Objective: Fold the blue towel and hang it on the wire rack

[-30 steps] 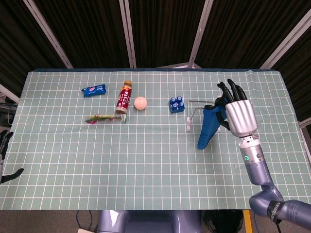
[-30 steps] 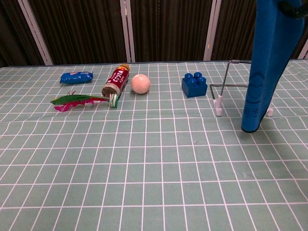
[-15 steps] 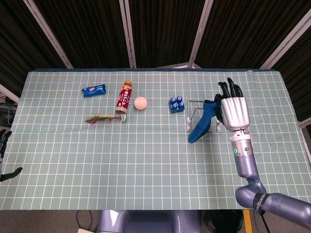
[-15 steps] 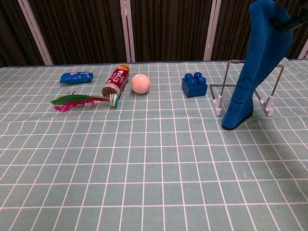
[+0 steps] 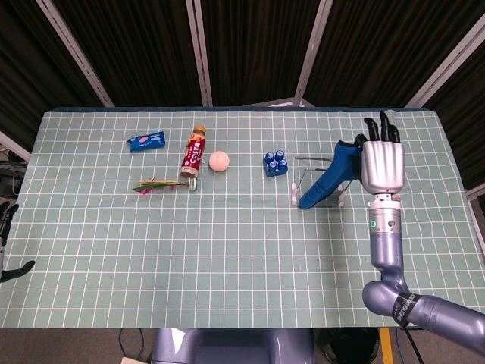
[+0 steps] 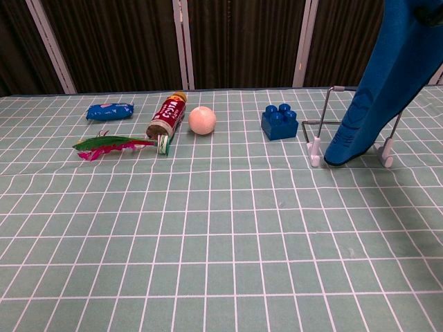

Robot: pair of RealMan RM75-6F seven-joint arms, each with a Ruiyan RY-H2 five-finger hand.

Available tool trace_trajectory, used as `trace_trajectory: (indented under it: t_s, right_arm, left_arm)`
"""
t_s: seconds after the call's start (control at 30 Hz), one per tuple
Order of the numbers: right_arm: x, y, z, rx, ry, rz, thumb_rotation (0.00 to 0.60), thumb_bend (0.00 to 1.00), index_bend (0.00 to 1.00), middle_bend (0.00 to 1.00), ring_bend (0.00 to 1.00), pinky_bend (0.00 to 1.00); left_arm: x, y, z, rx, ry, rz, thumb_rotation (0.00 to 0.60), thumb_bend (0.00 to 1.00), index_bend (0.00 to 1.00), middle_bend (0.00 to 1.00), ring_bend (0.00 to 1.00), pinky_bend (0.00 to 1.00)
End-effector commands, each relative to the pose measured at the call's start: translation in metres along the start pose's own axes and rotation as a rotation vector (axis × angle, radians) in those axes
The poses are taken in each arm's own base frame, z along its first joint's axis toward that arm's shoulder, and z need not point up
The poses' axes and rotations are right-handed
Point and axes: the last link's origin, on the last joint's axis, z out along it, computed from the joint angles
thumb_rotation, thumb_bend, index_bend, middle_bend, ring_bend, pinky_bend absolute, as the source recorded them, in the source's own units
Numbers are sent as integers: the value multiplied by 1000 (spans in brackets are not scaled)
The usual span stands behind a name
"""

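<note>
The right hand holds the folded blue towel by its upper end above the right part of the table, its fingers closed around the cloth with the back of the hand facing up. The towel hangs down and to the left in a slant, its lower end hanging at the near feet of the wire rack; whether it touches the table there cannot be told. In the chest view the towel crosses in front of the rack, covering most of its right side. Whether any part of the cloth already lies over the top bar cannot be told.

Just left of the rack stands a blue building block. Further left along the far half of the table lie a pale pink ball, a red bottle on its side, a green and pink feather toy at the bottle's near end, and a blue snack packet. None of these lies between the hand and the rack.

The left hand shows only at the left edge of the table; it is fully open.

Compared with half a second ago, the right hand has moved toward the far right of the table, and the towel's lower end has swung toward the far side, to the rack's near feet.
</note>
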Motion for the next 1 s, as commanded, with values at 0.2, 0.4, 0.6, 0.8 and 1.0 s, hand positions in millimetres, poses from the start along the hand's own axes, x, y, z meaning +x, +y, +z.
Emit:
trace_trajectory:
  t_s: [0.2,0.4,0.6,0.8,1.0]
  right_arm:
    - [14,17,-22,-40,-29,-58,600,552,735,153,0,183]
    - [22,22,-31,-72,-52,-56,600,552,740,153,0,183]
    - [25,22,-36,-111,-69,-55,600,571,740,153,0,183]
    - [28,37,-38,-170,-86,-49,600,578,739,153,0,183]
    - [18,42,-39,-168,-122,-74,600,579,740,153,0,183]
  left_arm:
    - [1,4,-4,-22,3,-5,600,0,0,0,0,0]
    - [3,6,-4,-35,6,-11,600,0,0,0,0,0]
    - [2,4,-3,-30,0,-13,600,0,0,0,0,0]
    - [2,2,-2,-23,-5,-13,600,0,0,0,0,0]
    - [2,2,-3,-22,-1,-14,600,0,0,0,0,0]
